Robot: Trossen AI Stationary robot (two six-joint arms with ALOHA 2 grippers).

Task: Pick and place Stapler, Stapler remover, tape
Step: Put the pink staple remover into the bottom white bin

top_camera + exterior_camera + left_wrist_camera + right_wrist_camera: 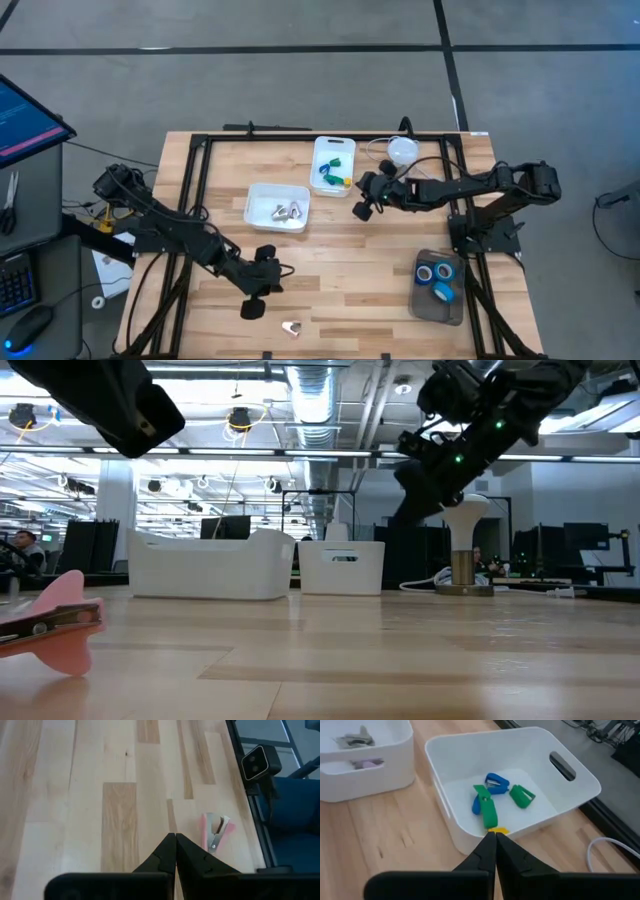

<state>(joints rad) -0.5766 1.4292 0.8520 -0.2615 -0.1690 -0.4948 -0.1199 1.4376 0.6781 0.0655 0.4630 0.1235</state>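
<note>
A pink and metal stapler remover (pixel 291 327) lies on the wood near the table's near edge; it also shows in the left wrist view (pixel 216 831) and the low view (pixel 50 625). My left gripper (pixel 251 311) (pixel 175 839) hovers shut just to its left. Blue, green and yellow staplers (pixel 490 800) lie in the far white tub (pixel 334 165). My right gripper (pixel 361 211) (pixel 495 837) is shut and raised beside that tub's near right corner. Three blue tape rolls (pixel 441 281) lie in a grey tray at the right.
A second white tub (pixel 278 207) holding more stapler removers stands left of the stapler tub. A white round-topped stand (pixel 403 150) with a cable sits at the far edge. The grey tray (pixel 421 303) lies near the right edge. Bare wood spans the table's middle.
</note>
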